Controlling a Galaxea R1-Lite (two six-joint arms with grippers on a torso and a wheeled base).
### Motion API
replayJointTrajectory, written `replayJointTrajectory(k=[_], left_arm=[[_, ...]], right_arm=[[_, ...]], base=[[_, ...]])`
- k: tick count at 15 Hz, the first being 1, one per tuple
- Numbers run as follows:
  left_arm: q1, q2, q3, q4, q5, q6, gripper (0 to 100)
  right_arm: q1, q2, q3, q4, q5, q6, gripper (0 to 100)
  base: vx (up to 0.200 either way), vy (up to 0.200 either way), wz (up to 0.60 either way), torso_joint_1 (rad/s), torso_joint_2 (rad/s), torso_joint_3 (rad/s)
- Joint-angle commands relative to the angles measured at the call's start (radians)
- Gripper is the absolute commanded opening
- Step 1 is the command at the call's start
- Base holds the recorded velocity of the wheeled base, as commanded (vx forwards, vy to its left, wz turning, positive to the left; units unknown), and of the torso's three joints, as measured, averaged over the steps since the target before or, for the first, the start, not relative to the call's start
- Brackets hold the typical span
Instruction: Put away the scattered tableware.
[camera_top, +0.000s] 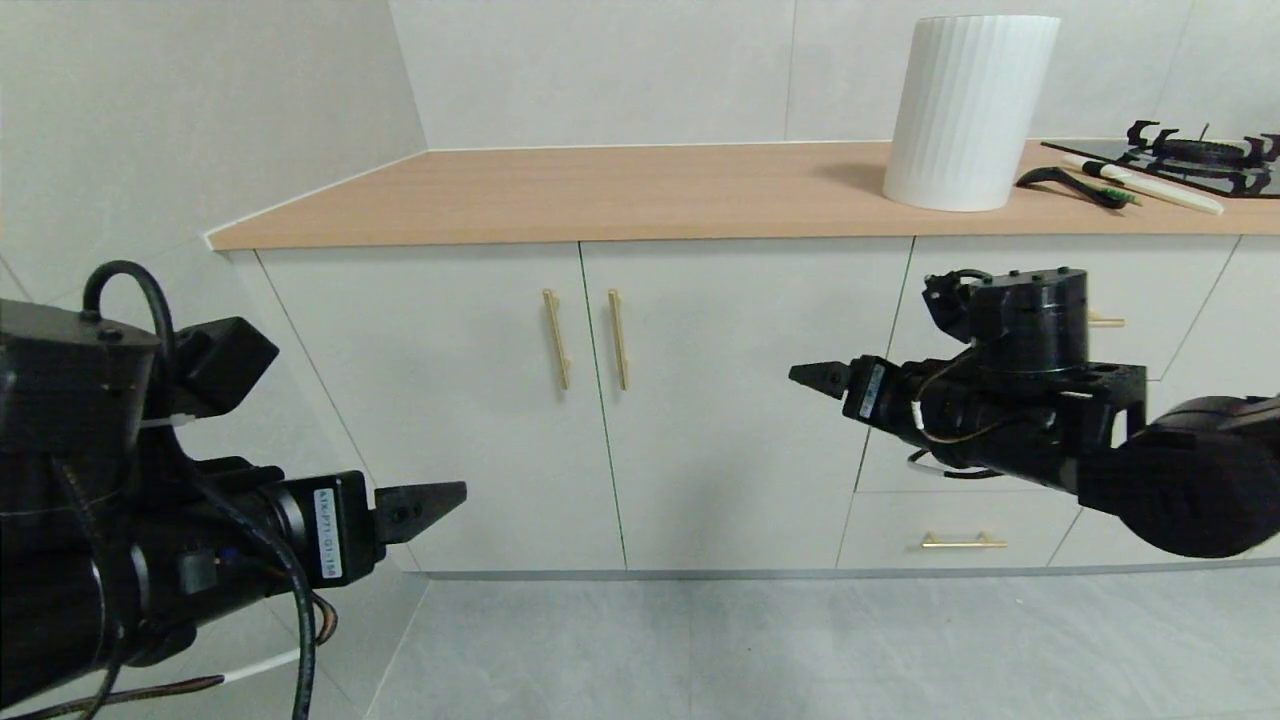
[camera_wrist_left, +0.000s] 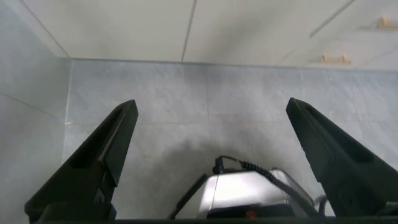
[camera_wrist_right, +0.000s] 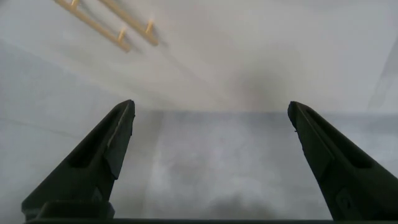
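Observation:
On the wooden countertop (camera_top: 600, 195) at the far right lie a black utensil (camera_top: 1070, 184) and a cream-handled utensil (camera_top: 1145, 184), beside a tall white ribbed container (camera_top: 968, 110). My left gripper (camera_top: 440, 497) hangs low at the left, in front of the cabinets, open with nothing between its fingers (camera_wrist_left: 99, 163). My right gripper (camera_top: 815, 377) is held at mid height before the cabinet fronts, well below the counter, also open and empty, its fingers (camera_wrist_right: 102, 158) spread wide over the floor.
A black gas hob (camera_top: 1195, 155) sits at the counter's far right. White cabinet doors with gold handles (camera_top: 585, 338) and drawers (camera_top: 960, 541) stand ahead. A wall closes the left side. Grey tiled floor (camera_top: 750, 650) lies below.

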Motion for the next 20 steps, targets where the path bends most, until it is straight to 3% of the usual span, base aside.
replayJointTrajectory(k=[1,3,6,7,8,11,13,15,17,19,20], left_arm=[[0.057,-0.102,0.013,0.001,0.000,0.025,100],[0.078,-0.224,0.053,0.002,0.002,0.076,100],[0.153,-0.497,0.161,0.004,-0.003,0.261,100],[0.185,-0.579,0.184,0.005,-0.001,0.312,100],[0.213,-0.651,0.192,0.007,-0.001,0.340,100],[0.296,-0.844,0.203,0.010,0.000,0.386,100],[0.362,-0.964,0.232,0.010,-0.003,0.427,100],[0.411,-1.077,0.281,0.010,-0.004,0.475,100],[0.443,-1.154,0.326,0.010,-0.003,0.482,100],[0.474,-1.155,0.341,0.004,0.029,0.458,100],[0.509,-1.171,0.347,0.010,0.023,0.462,100]], right_arm=[[0.002,-0.299,0.143,-0.001,-0.109,-0.099,100],[0.002,-0.492,0.243,0.001,-0.158,-0.183,100],[-0.024,-0.814,0.399,0.010,-0.174,-0.370,100],[-0.047,-0.912,0.436,0.010,-0.184,-0.445,100],[-0.102,-0.986,0.468,0.010,-0.187,-0.493,100],[-0.280,-1.216,0.565,0.052,-0.186,-0.602,100],[-0.379,-1.412,0.579,0.240,-0.183,-0.651,100],[-0.403,-1.578,0.565,0.455,-0.178,-0.653,100],[-0.414,-1.685,0.569,0.573,-0.190,-0.654,100],[-0.497,-1.740,0.589,0.595,-0.184,-0.651,100],[-0.503,-1.779,0.623,0.595,-0.171,-0.653,100]], base=[[0.000,0.000,0.00,0.000,0.00,0.000],[0.000,0.000,0.00,0.000,0.00,0.000],[0.000,0.000,0.00,0.000,0.00,0.000],[0.000,0.000,0.00,0.000,0.00,0.000],[0.000,0.000,0.00,0.000,0.00,0.000],[0.000,0.000,0.00,0.000,0.00,0.000],[0.000,0.000,0.00,0.000,0.00,0.000],[0.000,0.000,0.00,0.000,0.00,0.000],[0.000,0.000,0.00,0.000,0.00,0.000],[0.000,0.000,0.00,0.000,0.00,0.000],[0.000,0.000,0.00,0.000,0.00,0.000]])
